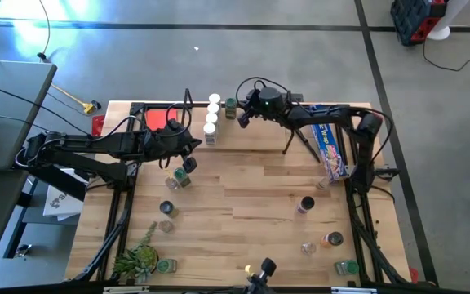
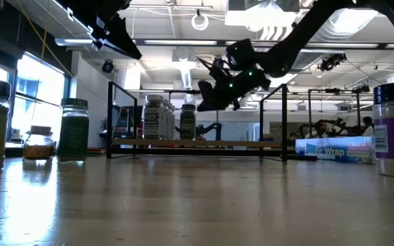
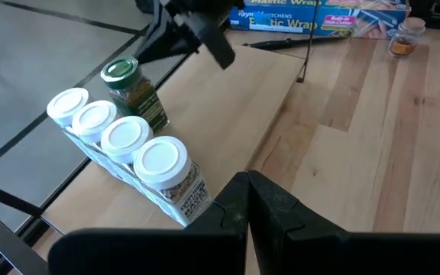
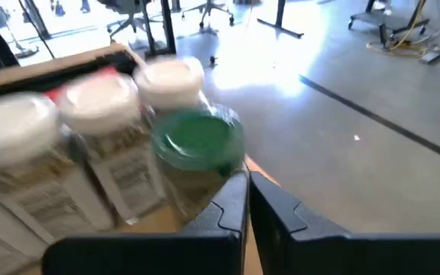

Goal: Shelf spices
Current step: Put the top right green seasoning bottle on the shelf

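The shelf [image 1: 259, 137], a light board with black wire uprights, stands along the table's far edge. On its left part several white-capped spices [image 3: 121, 141] stand in a row, with a green-capped jar [image 3: 132, 92] upright at the row's far end. My right gripper [image 1: 241, 119] is shut and hovers just right of the green-capped jar [image 4: 197, 145], slightly above it and touching nothing. My left gripper [image 3: 248, 200] is shut and empty. It hangs above the table near the row's near end [image 1: 210, 140].
Loose spice jars stand on the table at the left [image 1: 188, 164] [image 1: 167, 207] and at the right [image 1: 307, 204] [image 1: 330, 239]. A long blue box [image 1: 330, 151] lies at the shelf's right end. A green plant [image 1: 137, 260] sits at the near left, a red square [image 1: 160, 119] left of the shelf.
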